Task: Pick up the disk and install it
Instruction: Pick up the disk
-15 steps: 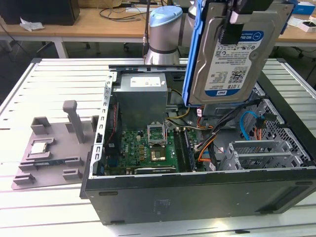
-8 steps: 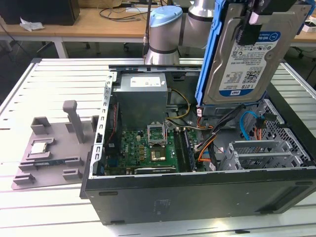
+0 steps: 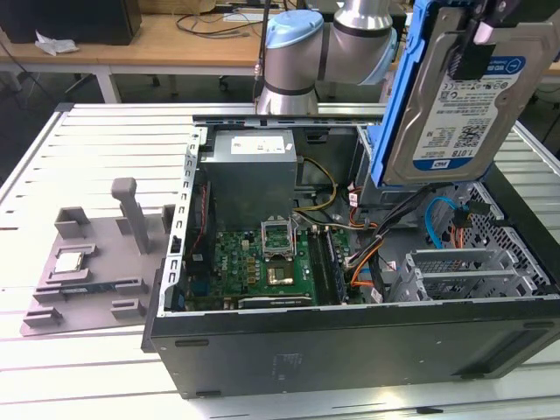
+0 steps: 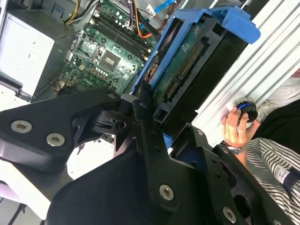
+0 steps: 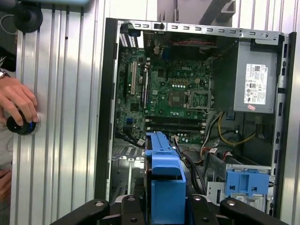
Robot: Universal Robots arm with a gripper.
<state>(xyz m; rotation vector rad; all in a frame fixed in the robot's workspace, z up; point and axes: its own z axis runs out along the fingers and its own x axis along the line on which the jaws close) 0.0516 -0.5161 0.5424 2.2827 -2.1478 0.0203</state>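
My gripper (image 3: 484, 31) is shut on the disk (image 3: 455, 105), a silver drive with a white-and-blue label in a blue carrier. It hangs upright above the open computer case (image 3: 350, 346), over the case's back right corner in the exterior view. In the second wrist view the disk's (image 4: 194, 54) underside with its green board faces the camera, and the black fingers (image 4: 140, 110) clamp its near end. In the first wrist view the blue carrier (image 5: 164, 180) is seen edge-on between the fingers (image 5: 126, 205), above the case floor beside the motherboard (image 5: 173, 98).
Metal drive bays (image 3: 455, 271) and orange and blue cables lie under the disk. A blue bracket (image 5: 247, 180) sits in the case near the power supply (image 5: 255, 84). A grey fixture (image 3: 96, 262) with a small chip (image 3: 70, 260) lies on the exterior view's left. A person's hand (image 5: 18, 101) rests on a knob.
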